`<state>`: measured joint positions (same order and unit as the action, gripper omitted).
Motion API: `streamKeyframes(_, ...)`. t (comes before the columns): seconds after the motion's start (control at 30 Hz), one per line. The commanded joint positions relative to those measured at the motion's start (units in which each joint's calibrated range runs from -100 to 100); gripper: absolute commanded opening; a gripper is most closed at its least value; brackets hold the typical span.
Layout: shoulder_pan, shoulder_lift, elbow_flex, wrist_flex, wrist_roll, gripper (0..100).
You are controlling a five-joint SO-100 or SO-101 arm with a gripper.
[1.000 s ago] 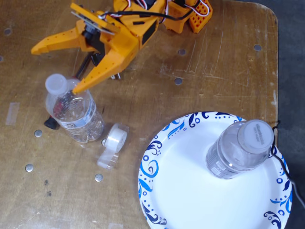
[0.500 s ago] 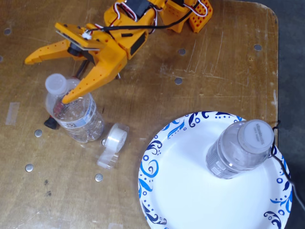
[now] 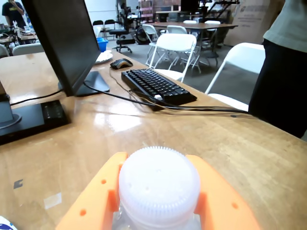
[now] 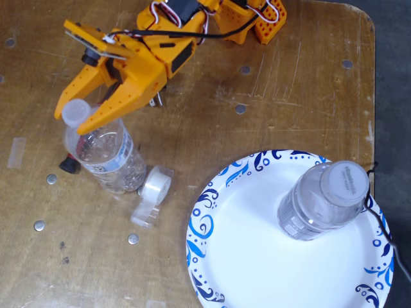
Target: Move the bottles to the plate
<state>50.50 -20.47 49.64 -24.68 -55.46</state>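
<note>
Orange claw (image 4: 72, 121) fingers flank the whitish cap of the left bottle (image 4: 103, 154) on the wooden bench (image 4: 282, 77); they're clamped on the cap. The other bottle (image 4: 324, 200) stands on the blue-swirled plate (image 4: 244, 256) at right. Its cap's writing is unreadable.

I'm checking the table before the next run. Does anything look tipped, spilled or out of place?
Nothing is spilled. One bottle stands upright on the plate. The other bottle is off the plate, with the gripper jaws either side of its cap. A clear tape roll lies beside it.
</note>
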Motion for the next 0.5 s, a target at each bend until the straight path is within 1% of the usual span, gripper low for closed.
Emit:
streamKeyframes(0.0,1.3,-0.2,-1.8,-0.5,-0.3,1)
streamKeyframes(0.23,0.9,-0.6,-4.5,-0.5,-0.3,1)
streamKeyframes(0.37,0.1,-0.5,-12.1,0.4,-0.3,1)
streamKeyframes(0.47,-2.7,0.0,-19.9,0.6,-0.1,1)
